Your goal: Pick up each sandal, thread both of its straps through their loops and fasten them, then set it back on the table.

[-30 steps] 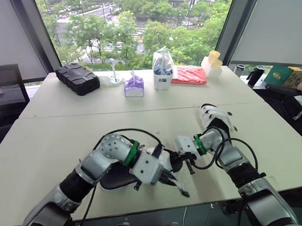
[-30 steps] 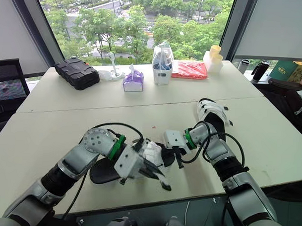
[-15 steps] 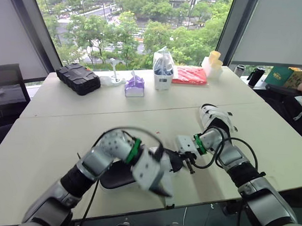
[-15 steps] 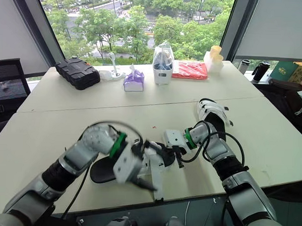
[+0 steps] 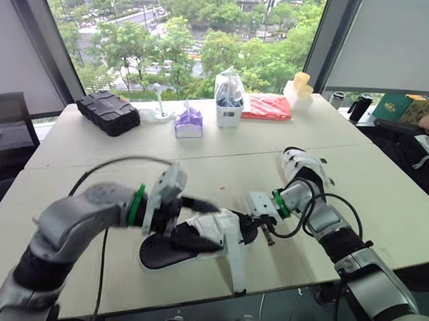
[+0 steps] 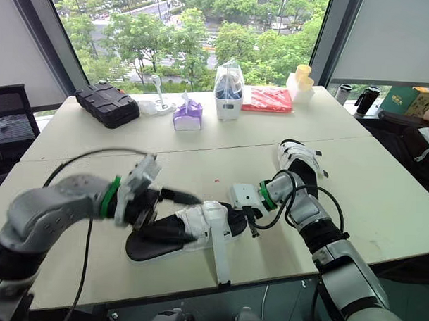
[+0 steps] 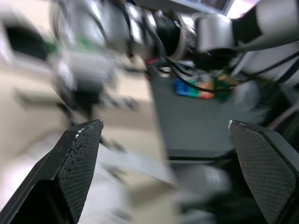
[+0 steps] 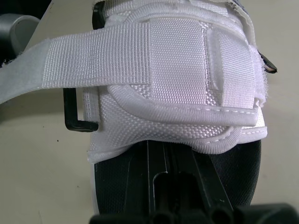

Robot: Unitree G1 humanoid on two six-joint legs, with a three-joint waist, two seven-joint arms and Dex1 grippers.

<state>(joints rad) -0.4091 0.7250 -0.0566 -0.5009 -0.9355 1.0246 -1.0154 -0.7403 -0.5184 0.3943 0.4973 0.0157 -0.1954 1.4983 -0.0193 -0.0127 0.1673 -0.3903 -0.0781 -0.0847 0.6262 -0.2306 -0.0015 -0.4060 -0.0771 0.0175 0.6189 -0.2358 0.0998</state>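
**Window-side table: near sandal, one strap loose**

Pale table (image 5: 87, 159) stands before a window onto trees. A black case (image 5: 109, 112), a purple tissue box (image 5: 190, 122) and a red packet (image 5: 267, 106) lie along its far side.

- **Item in hand:** near sandal (image 5: 170, 252), black sole and white upper, lying at the front edge between both arms.
- **Second sandal** (image 5: 306, 167): farther back on the right, well apart.
- **Left gripper** (image 7: 164, 125): spread wide, holding nothing, just above the near sandal.
- **Right gripper** (image 5: 267, 231): at the sandal's right end; whether it clamps the sole cannot be told.
- **Loose strap** (image 5: 234, 265): trails toward the table edge.
- **Black loop** (image 8: 77, 116): sits beside the upper.

**Handling advice:** steady the sole, pinch the strap near its tip, feed it squarely through the loop, fold it back and press it flat.

**Unclear:** the left wrist view is blurred. Whether the strap already passes the loop, and whether the second strap is fastened, cannot be told.
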